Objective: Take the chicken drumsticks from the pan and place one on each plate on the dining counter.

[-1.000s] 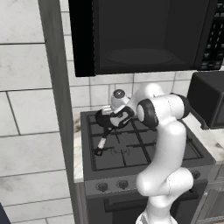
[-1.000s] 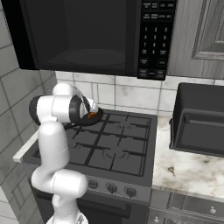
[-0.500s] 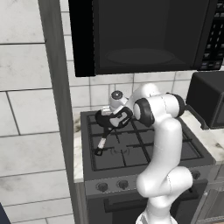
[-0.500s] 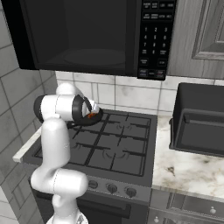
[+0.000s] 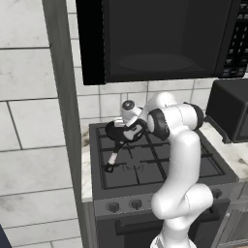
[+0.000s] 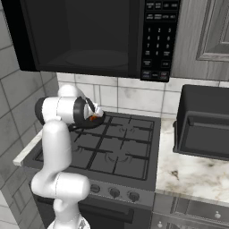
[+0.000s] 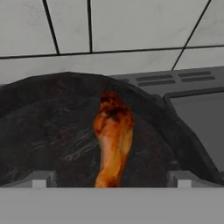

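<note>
Orange-brown drumstick (image 7: 113, 140) lying in the black pan (image 7: 52, 131) on the stove (image 6: 116, 152), back left burner. Gripper (image 7: 109, 177) spread wide, holding nothing, one finger (image 7: 41, 179) on each side of the meat. Looks like the picking-up step. Next: go down a bit, squeeze gently on the drumstick, lift out without bumping the pan.

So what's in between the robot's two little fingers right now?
A chicken drumstick lies in the gap between the open gripper's fingertips, resting in the pan. The hand view shows this.
</note>
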### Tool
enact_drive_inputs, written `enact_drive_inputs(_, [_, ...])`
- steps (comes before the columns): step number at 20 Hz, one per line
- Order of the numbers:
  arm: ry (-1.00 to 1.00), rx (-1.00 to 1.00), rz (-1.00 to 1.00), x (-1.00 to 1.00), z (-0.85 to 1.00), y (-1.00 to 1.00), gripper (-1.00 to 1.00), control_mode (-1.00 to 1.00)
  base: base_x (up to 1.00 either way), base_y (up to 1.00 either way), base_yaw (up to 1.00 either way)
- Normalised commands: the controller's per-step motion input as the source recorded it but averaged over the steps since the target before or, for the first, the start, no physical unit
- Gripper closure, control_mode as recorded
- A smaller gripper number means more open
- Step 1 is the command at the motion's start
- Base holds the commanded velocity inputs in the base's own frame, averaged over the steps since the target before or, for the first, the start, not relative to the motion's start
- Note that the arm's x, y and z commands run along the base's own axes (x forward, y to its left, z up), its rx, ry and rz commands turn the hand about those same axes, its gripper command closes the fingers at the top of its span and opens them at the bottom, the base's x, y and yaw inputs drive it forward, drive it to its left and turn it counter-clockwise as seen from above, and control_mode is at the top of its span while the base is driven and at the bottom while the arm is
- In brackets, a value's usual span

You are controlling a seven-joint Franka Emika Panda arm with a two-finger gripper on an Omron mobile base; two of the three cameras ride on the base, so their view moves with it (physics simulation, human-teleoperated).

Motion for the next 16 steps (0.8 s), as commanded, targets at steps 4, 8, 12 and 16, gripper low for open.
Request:
enact_drive_inputs(4, [0.00, 0.00, -0.05, 0.13, -0.14, 0.00, -1.00, -1.00, 0.00, 0.00, 0.00])
enact_drive_inputs(8, [0.00, 0.00, -0.04, 0.12, -0.13, 0.00, -1.00, -1.00, 0.00, 0.00, 0.00])
enact_drive_inputs(12, [0.00, 0.00, 0.00, 0.15, -0.12, 0.00, -1.00, -1.00, 0.00, 0.00, 0.00])
enact_drive_inputs(16, [0.00, 0.00, 0.00, 0.14, -0.10, 0.00, -1.00, -1.00, 0.00, 0.00, 0.00])
